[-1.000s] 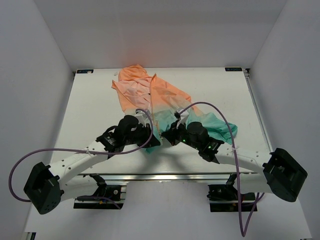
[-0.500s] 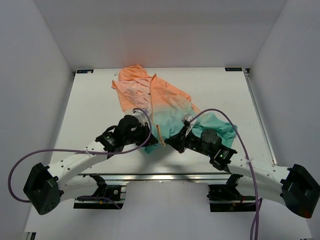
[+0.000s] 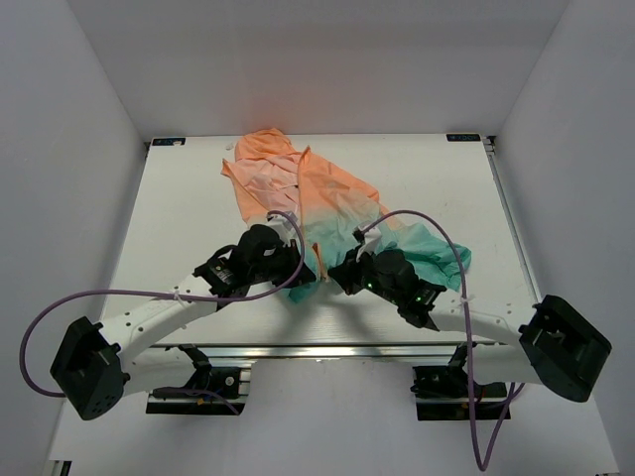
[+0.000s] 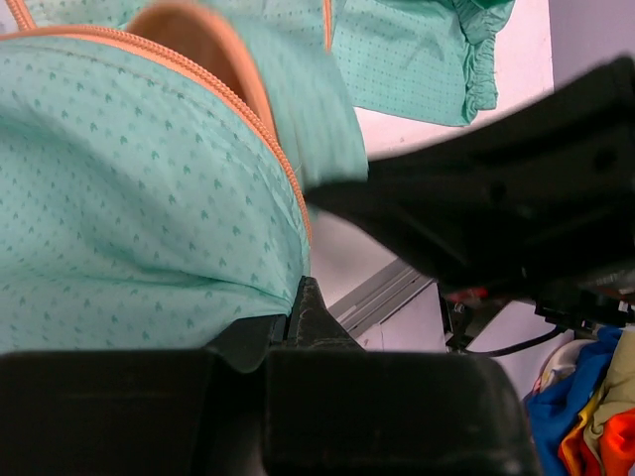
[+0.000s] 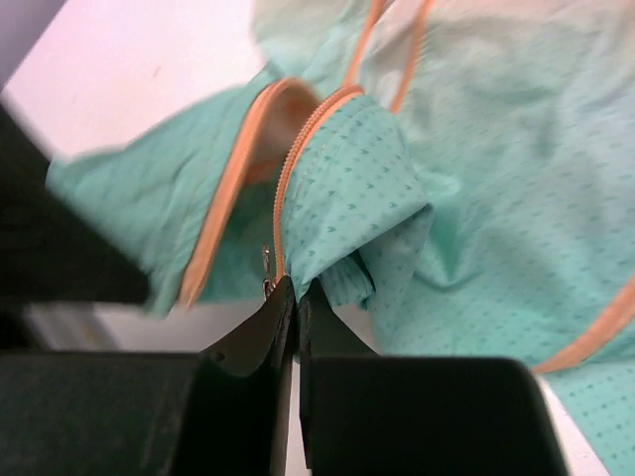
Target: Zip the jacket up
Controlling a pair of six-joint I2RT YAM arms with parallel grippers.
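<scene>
- top external: one jacket (image 3: 316,198) lies crumpled on the white counter (image 3: 179,198), with the peach hood toward the far side and the teal hem at the near edge, where both hands meet.
- left hand (image 4: 301,302) is pressed together, pinching teal hem cloth just beside the orange zipper tape (image 4: 268,129).
- right hand (image 5: 289,295) is pressed together at the bottom end of the zipper teeth. a small metal pull (image 5: 266,260) sits right at its fingertips. cannot tell if it grips the pull itself or only the cloth beside it.
- handling (judged): thin, light, very soft cloth with no stiffness. it bunches and slides easily, so the hem likely needs holding taut. not fragile, but loose cloth could snag in the teeth.
- where to hold (judged): the hem corner next to the zipper base as anchor, and the metal pull for drawing upward.
- count: one jacket, one zipper with two orange tape sides showing, one pull seen, two hands.
</scene>
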